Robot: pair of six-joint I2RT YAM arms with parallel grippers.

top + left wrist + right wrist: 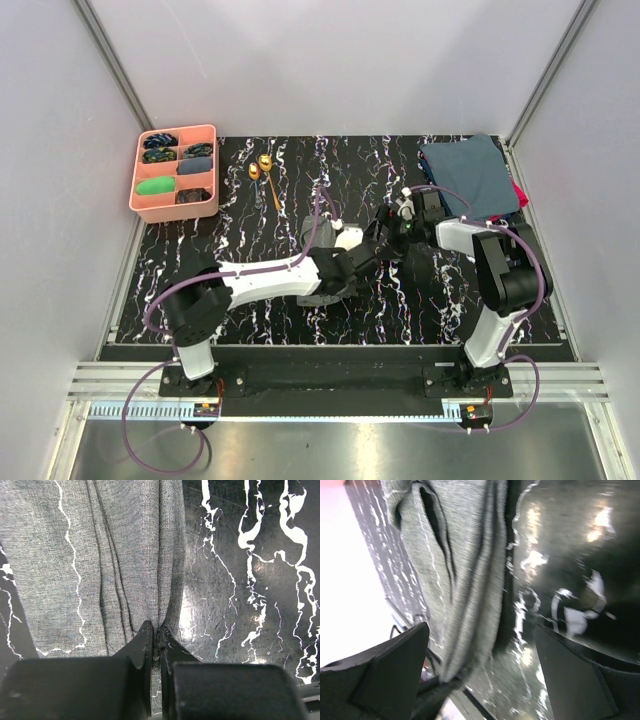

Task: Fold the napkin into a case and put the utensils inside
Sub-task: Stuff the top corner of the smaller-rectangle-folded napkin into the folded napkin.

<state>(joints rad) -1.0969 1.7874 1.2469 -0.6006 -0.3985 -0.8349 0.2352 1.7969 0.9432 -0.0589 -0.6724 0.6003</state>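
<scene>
The grey napkin lies bunched in long pleats on the black marbled table, and in the top view it is mostly hidden under the arms. My left gripper is shut on one gathered edge of the napkin. My right gripper hovers open just above the same cloth, its fingers wide apart and holding nothing. Two gold utensils lie side by side on the table at the back left, away from both grippers. No folded case shows.
A pink compartment tray with small items stands at the back left corner. Dark blue-teal cloths are stacked at the back right. White walls enclose the table on three sides.
</scene>
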